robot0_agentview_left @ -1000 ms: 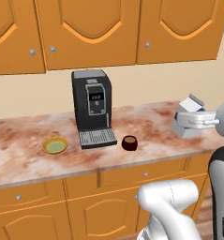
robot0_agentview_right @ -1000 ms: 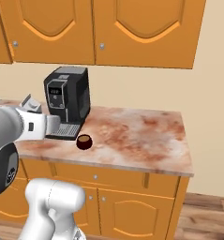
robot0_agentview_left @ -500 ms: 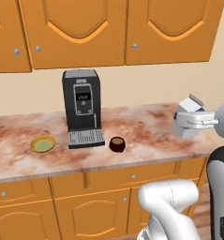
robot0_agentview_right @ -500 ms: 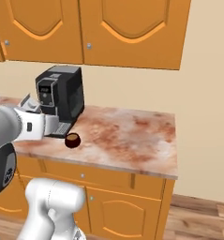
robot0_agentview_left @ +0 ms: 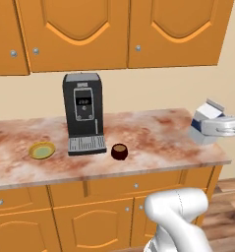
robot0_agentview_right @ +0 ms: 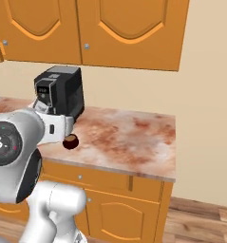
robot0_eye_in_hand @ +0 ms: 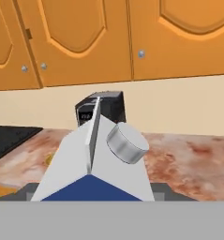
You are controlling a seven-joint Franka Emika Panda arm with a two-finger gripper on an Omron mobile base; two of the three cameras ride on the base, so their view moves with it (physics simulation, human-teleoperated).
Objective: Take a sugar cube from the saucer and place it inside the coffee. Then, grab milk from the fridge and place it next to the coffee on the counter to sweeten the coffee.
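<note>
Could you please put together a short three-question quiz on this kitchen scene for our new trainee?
1. True or false: the milk carton stands on the counter.
2. Left base view: what sits directly left of the coffee machine? A) saucer B) kettle C) bowl of fruit
3. The coffee cup stands in front of the coffee machine's ____ corner.

Key: 1 false, it is carried in front of the counter; 2 A; 3 right.
</note>
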